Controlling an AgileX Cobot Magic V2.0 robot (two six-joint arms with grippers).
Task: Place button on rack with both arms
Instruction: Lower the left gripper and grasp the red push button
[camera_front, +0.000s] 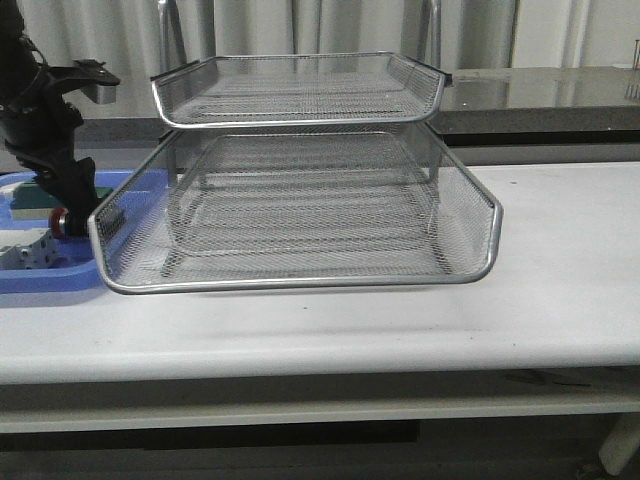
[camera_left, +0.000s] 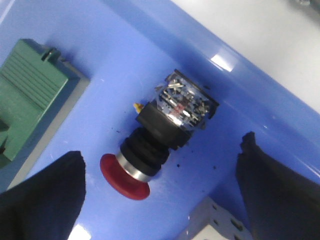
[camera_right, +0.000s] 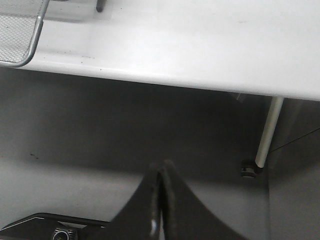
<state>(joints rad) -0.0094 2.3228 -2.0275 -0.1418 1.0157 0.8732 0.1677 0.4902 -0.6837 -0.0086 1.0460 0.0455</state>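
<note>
The button (camera_left: 160, 137) lies on its side on the floor of a blue tray (camera_left: 125, 45), its red head (camera_left: 124, 176) at one end, a black collar with a silver ring behind it, and a clear rear block with metal contacts (camera_left: 182, 103) at the other. The left hand (camera_left: 160, 200) hangs over it released: its two dark fingers (camera_left: 42, 200) stand well apart, one on each side of the button, and neither touches it. A green block (camera_left: 32, 92) rests in the same tray just beside the button, and the corner of a white block (camera_left: 212, 222) shows near the red head.

From the front, the left arm (camera_front: 45, 120) reaches down into the blue tray (camera_front: 130, 185) at the left end of the white bench (camera_front: 560, 280), with a spot of red (camera_front: 62, 220) visible under the hand. The rack (camera_front: 300, 210) stands in the middle of the bench, just beside the tray; its lower wire basket is slid forward and the upper one sits further back.

The right hand (camera_right: 160, 205) is higher than the bench top, in front of its edge, clenched with its fingers pressed together and nothing between them. A bench leg (camera_right: 267, 132) stands near it.
</note>
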